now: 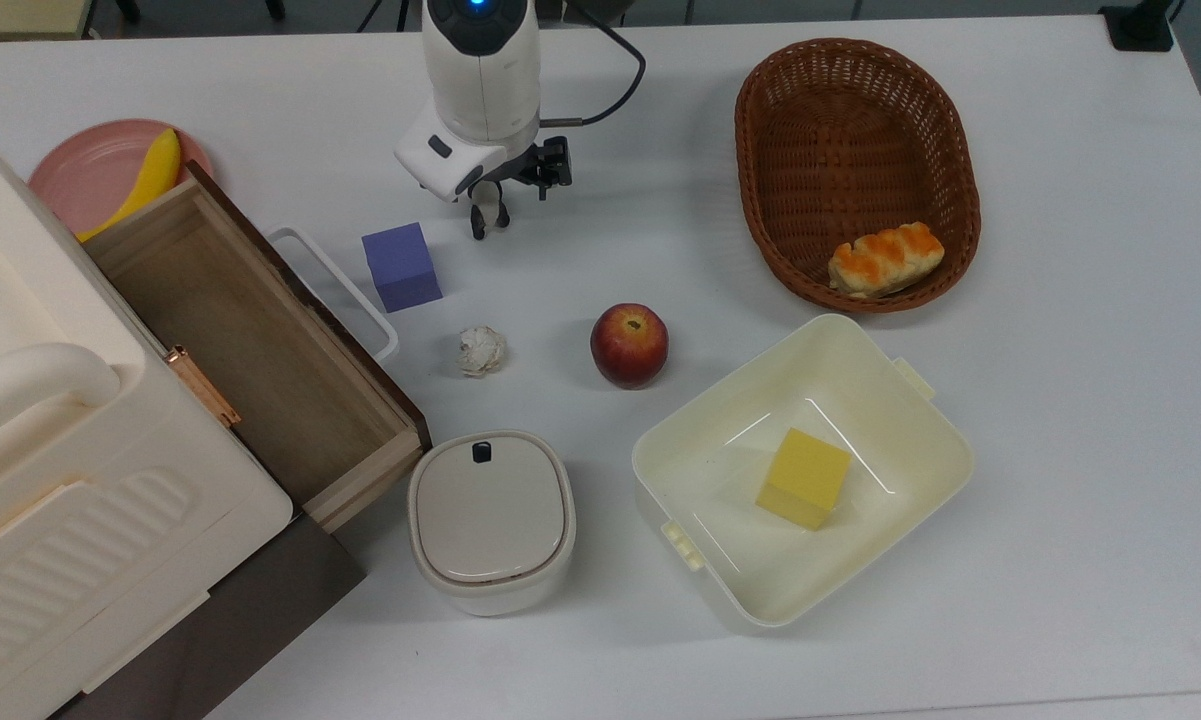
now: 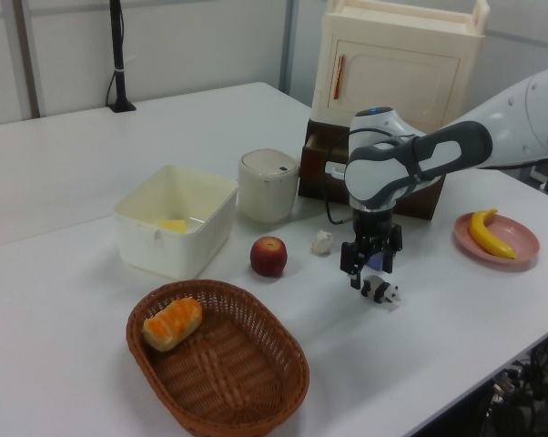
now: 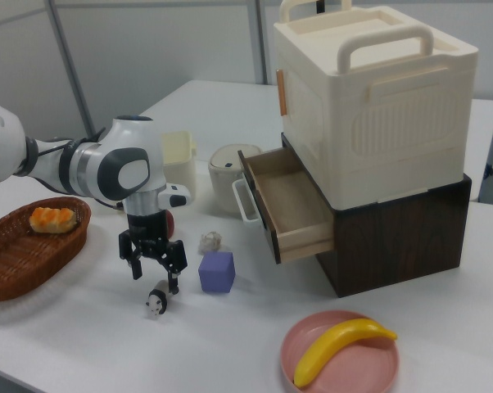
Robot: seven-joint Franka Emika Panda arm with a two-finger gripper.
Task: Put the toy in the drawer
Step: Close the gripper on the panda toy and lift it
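Gripper (image 3: 155, 265) right over the toy (image 3: 157, 297), fingers spread, holding nothing.

Toy lies on the table just beside the purple cube (image 3: 217, 272), on the right view's left of it; its long axis runs roughly away from the arm's base in the top view. Drawer (image 1: 250, 340) stands open past the cube, so I'd say straight drop first, then carry over the cube.

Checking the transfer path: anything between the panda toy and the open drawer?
Yes. The purple cube sits on the table between the toy and the drawer, near its white handle. Lifting over it should clear.
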